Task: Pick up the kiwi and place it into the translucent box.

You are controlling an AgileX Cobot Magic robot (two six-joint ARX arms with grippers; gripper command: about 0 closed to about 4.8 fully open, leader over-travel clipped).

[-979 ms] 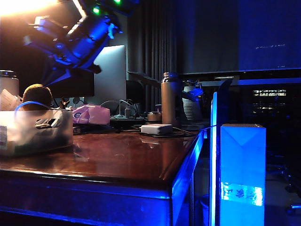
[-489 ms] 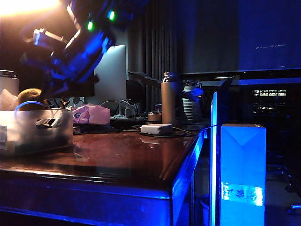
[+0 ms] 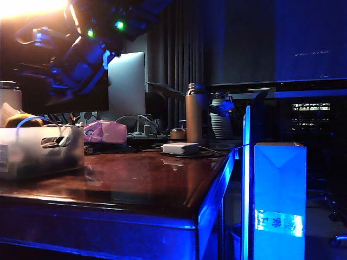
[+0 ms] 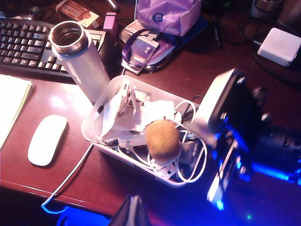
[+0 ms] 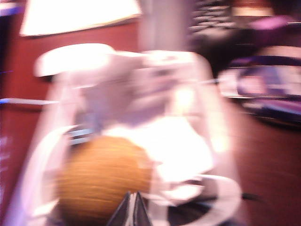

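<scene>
The kiwi (image 4: 162, 140) is a fuzzy brown egg lying on the white cables and papers inside the translucent box (image 4: 94, 127). In the exterior view only the kiwi's top (image 3: 16, 120) peeks over the box (image 3: 38, 151) at the far left. In the blurred right wrist view my right gripper (image 5: 133, 200) is shut, its tips right beside the kiwi (image 5: 103, 179), with nothing between them. The right arm (image 4: 230, 127) hangs over the box's end. My left gripper (image 4: 133, 207) is shut and empty, high above the table's front edge.
A steel flask (image 4: 77, 56) stands against the box, with a keyboard beyond it and a white mouse (image 4: 47, 140) left of the box. A pink tissue packet (image 3: 105, 131), white adapter (image 3: 180, 148) and bronze bottle (image 3: 194, 111) sit further back. A glowing blue carton (image 3: 279, 200) stands off the table's right edge.
The kiwi stood well above the box rim; now it sits lower and further left, inside the box. The right arm has swung left and tilted over it.
</scene>
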